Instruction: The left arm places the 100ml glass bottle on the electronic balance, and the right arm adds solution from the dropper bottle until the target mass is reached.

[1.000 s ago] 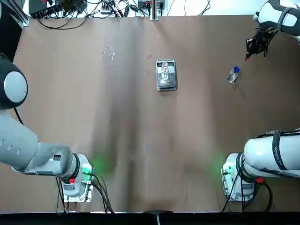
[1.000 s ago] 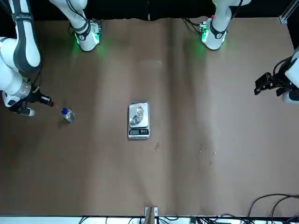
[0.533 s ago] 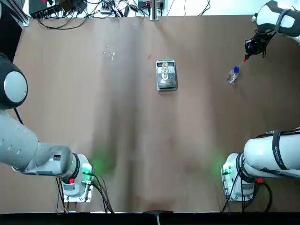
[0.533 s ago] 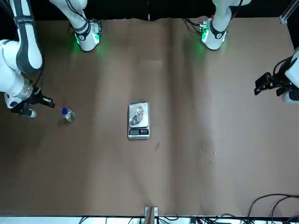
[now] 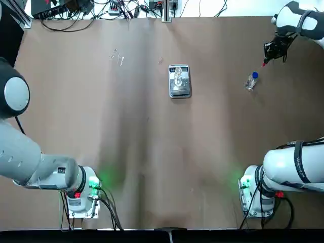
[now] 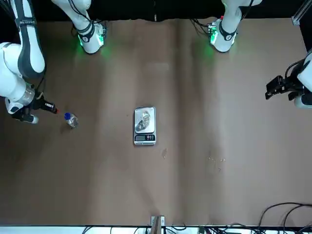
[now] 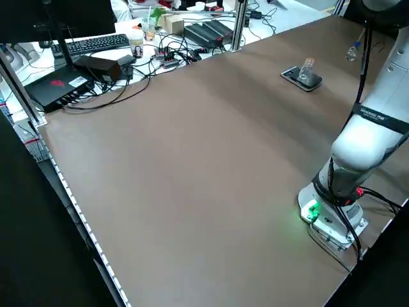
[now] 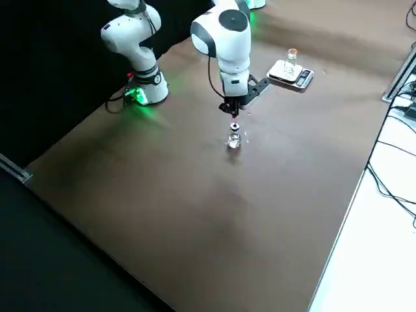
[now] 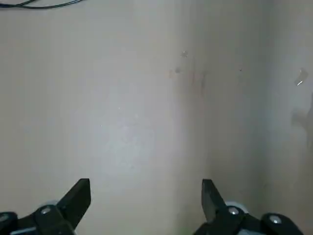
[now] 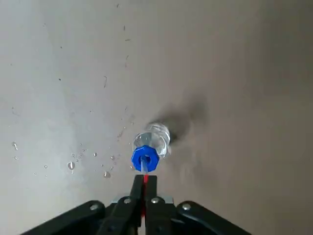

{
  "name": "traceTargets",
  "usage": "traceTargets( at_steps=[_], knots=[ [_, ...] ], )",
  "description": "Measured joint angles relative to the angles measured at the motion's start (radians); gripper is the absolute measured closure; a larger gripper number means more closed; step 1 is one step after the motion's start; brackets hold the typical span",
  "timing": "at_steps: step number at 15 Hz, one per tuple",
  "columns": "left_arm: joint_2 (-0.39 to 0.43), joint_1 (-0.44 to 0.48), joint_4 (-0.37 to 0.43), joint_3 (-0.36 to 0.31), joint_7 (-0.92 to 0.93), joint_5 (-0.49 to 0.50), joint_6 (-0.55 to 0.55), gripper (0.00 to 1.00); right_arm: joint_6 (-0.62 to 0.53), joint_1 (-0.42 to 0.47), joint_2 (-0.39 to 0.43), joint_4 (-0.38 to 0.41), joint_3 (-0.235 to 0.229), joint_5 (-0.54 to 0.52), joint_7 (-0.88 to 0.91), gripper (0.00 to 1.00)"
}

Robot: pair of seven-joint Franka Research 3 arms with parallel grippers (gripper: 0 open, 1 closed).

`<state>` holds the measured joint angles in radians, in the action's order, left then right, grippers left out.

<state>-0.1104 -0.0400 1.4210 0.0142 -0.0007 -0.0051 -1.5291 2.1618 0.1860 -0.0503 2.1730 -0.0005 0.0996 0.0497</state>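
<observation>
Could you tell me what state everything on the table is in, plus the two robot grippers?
Glass bottle: upright on the balance.
Electronic balance: flat on the table, bearing the glass bottle.
Blue-topped bottle: standing on the table.
Right gripper: shut on the red dropper bulb, above the blue-topped bottle.
Left gripper: open, empty, over the table.

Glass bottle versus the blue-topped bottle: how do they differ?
The glass bottle stands on the balance, the blue-topped bottle on the table. The right gripper, shut on the red dropper bulb, is above the blue-topped bottle; no gripper is over the glass bottle. Both are clear and upright.
</observation>
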Motion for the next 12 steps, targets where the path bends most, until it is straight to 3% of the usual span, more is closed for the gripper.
traceTargets(
  at_steps=[12],
  knots=[
    [0.000,0.000,0.000,0.000,0.000,0.000,0.000,0.00,0.003,0.002,-0.001,0.000,-0.001,0.000,0.026,0.96]
  ],
)
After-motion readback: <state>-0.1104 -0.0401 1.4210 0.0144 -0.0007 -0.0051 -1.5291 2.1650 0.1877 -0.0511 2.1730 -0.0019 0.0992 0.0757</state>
